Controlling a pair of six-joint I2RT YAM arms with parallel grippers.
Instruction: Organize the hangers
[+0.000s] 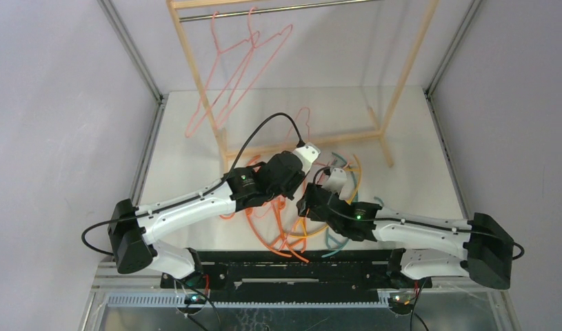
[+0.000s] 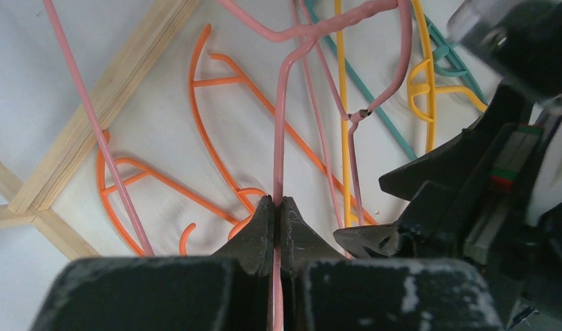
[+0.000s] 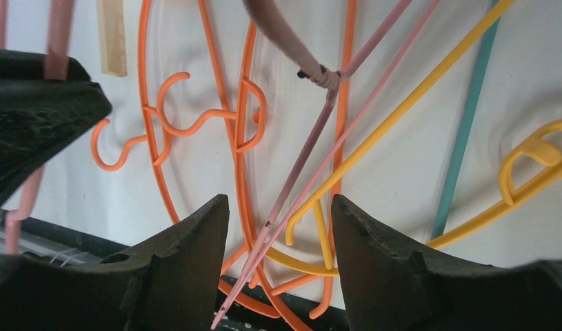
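My left gripper [image 2: 278,207] is shut on a thin wire of a pale pink hanger [image 2: 283,103], which runs up from the jaws to its twisted neck. In the top view this gripper [image 1: 307,154] hovers over the pile in front of the rack. My right gripper [image 3: 278,214] is open, with two pink wires [image 3: 312,152] passing between its jaws untouched; it sits [image 1: 331,181] close beside the left one. Orange hangers [image 2: 216,83], a yellow-orange one [image 3: 402,103] and a teal one [image 3: 464,131] lie tangled on the white table. A few pink hangers [image 1: 243,62] hang on the rod.
The wooden-framed rack [image 1: 402,83] with its metal rod [image 1: 278,8] stands at the back of the table; its base bars [image 2: 119,89] lie close to the pile. The pile [image 1: 298,231] reaches the black rail at the near edge. Grey walls close in both sides.
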